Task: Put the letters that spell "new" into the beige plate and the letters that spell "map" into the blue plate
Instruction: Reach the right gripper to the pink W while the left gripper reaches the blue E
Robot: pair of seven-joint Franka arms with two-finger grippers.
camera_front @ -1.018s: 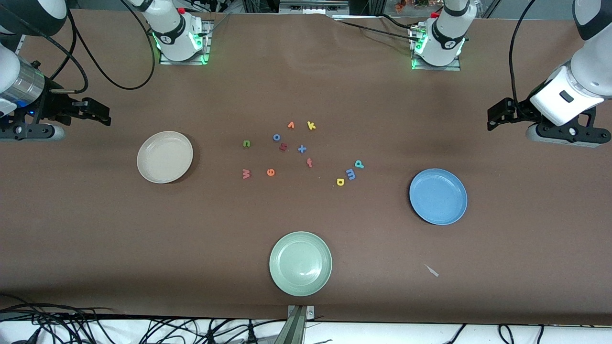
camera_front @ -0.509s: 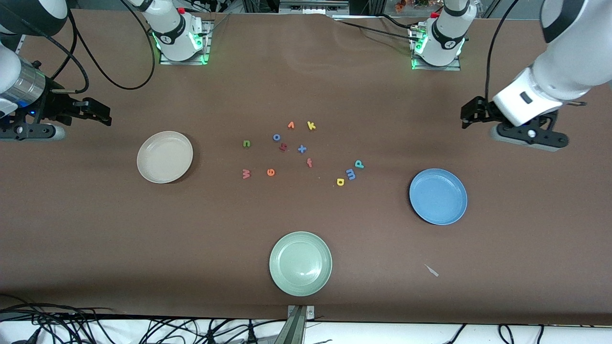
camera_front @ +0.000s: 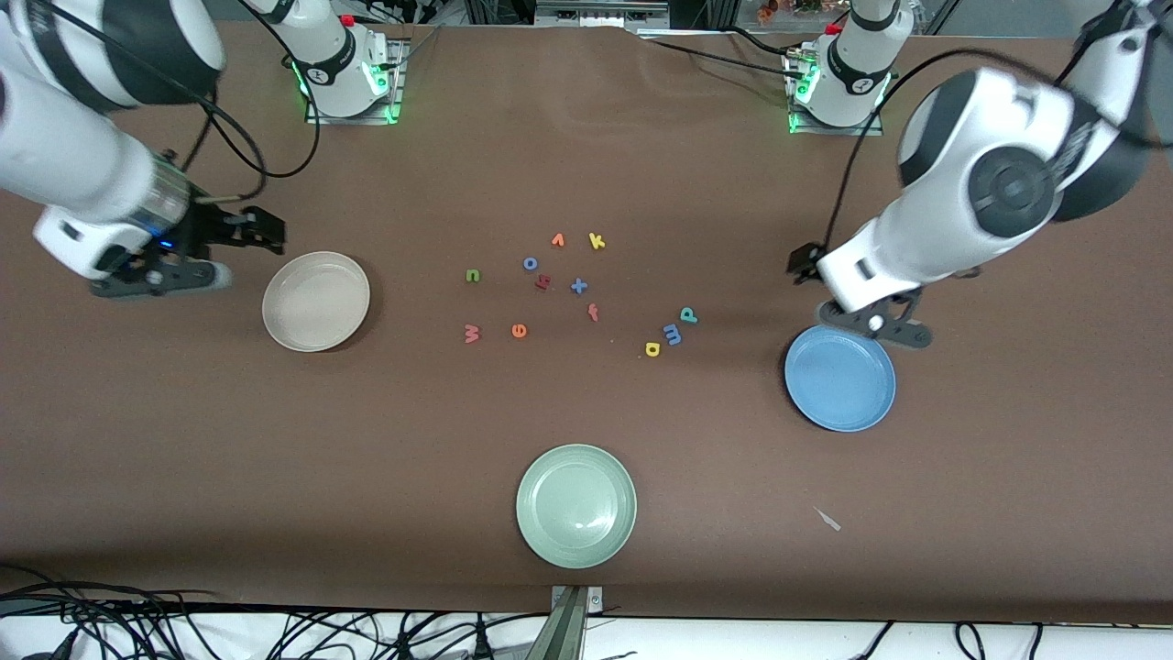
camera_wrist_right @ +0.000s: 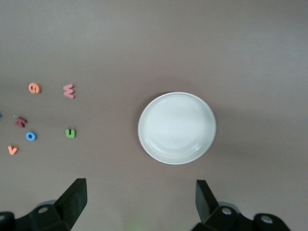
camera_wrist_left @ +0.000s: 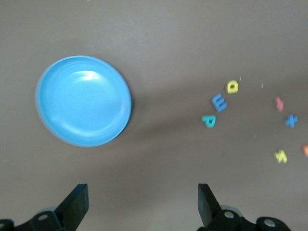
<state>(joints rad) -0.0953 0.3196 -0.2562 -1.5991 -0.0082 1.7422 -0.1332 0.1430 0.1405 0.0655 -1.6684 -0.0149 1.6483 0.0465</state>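
The beige plate (camera_front: 316, 301) lies toward the right arm's end of the table and the blue plate (camera_front: 840, 377) toward the left arm's end. Between them lie a green n (camera_front: 472, 275), an orange e (camera_front: 520, 331) and a pinkish w (camera_front: 472, 334). Closer to the blue plate cluster a blue m (camera_front: 672, 335), a yellow a (camera_front: 652, 348) and a teal p (camera_front: 688, 315). My left gripper (camera_front: 805, 264) hangs open and empty over the table by the blue plate (camera_wrist_left: 84, 101). My right gripper (camera_front: 266, 231) hangs open and empty beside the beige plate (camera_wrist_right: 176, 127).
A pale green plate (camera_front: 576, 505) sits near the front edge. Other letters lie among the task's: blue o (camera_front: 530, 263), orange v (camera_front: 557, 240), yellow k (camera_front: 597, 241), blue x (camera_front: 578, 286), red f (camera_front: 593, 313), a dark red one (camera_front: 542, 282). A white scrap (camera_front: 827, 519) lies nearer the camera than the blue plate.
Both arms have swung in from the table's ends: the left gripper toward the blue plate's rim, the right gripper toward the beige plate. Both stayed open. Letters and plates have not moved.
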